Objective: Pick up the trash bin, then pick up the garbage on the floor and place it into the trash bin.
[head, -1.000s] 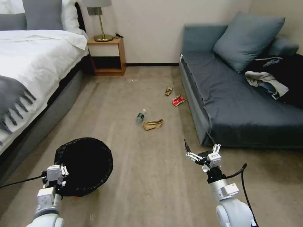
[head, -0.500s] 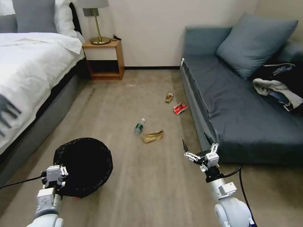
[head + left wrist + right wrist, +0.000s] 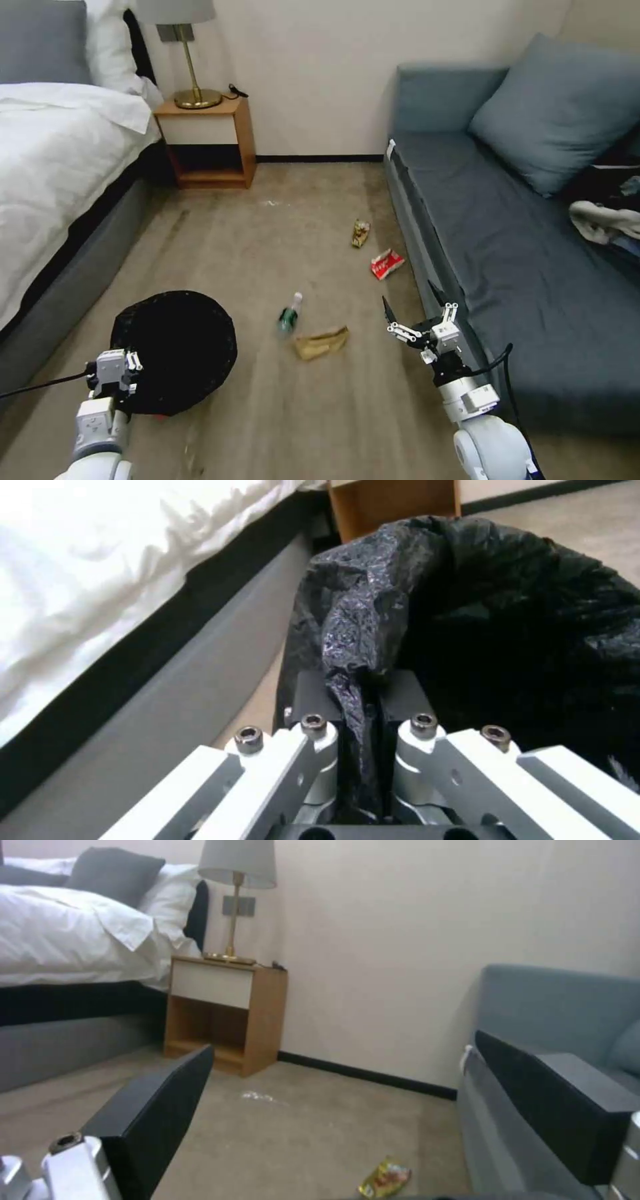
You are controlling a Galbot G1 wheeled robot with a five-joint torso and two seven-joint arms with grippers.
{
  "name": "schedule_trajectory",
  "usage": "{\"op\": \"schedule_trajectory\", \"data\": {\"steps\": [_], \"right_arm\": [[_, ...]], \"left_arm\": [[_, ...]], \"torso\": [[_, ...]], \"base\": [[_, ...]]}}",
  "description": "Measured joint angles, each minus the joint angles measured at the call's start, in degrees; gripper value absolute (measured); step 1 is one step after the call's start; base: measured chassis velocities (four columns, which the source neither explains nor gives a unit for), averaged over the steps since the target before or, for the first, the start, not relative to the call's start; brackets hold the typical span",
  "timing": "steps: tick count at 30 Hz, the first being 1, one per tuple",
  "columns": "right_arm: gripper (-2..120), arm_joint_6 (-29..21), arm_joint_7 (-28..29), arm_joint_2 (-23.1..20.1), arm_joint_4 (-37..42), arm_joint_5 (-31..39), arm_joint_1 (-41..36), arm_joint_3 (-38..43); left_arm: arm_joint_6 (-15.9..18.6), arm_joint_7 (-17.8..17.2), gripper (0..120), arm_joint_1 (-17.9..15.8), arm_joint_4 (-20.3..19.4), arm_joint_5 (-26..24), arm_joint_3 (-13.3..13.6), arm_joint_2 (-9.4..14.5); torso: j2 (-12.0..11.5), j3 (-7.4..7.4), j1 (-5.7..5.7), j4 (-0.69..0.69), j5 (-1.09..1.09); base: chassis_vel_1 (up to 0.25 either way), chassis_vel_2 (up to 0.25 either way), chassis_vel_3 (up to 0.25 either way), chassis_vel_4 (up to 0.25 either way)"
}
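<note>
Rolled closer, so the bottle [image 3: 289, 313] and paper bag [image 3: 322, 342] now sit just ahead on the floor, left gripper [image 3: 360, 700] clamped on the trash bin [image 3: 175, 347] liner, right gripper [image 3: 410, 315] spread wide, ready.

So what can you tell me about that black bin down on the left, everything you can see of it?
The trash bin is round and low, lined with a crinkly, shiny black plastic bag that folds over the rim and hides most of the body; a bit of red peeks out at its base. Its open mouth looks dark, and I cannot tell whether anything is inside. It sits low beside the bed, over the beige floor. The left gripper has its fingers pinched shut on the bagged rim at the near edge.
</note>
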Motion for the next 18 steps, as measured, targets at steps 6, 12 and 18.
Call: {"op": "schedule_trajectory", "data": {"steps": [6, 12, 18], "right_arm": [[100, -0.18, -1.40, -5.18, -1.27, 2.54, 1.12, -2.71], [100, -6.15, -1.71, -11.80, -3.29, 3.75, 3.42, -6.50], [100, -18.26, -4.79, -18.73, -6.24, 8.69, 8.73, -13.92]], "left_arm": [[-0.38, -0.11, 7, 0.19, 0.14, -0.10, -0.26, 0.74], [-0.53, -0.26, 7, 0.33, 0.25, -0.13, -0.31, 1.13], [-0.72, -0.52, 7, 0.30, 0.63, -0.07, -0.36, 1.33]], "torso": [[0.00, 0.01, 0.00, -0.01, 0.03], [0.00, -0.01, 0.00, 0.00, 0.04], [0.00, -0.01, -0.01, 0.01, 0.02]], "base": [[-0.251, 0.271, 0.251, -0.240], [-0.029, 0.062, 0.021, -0.021], [0.041, -0.042, -0.045, 0.040]]}}
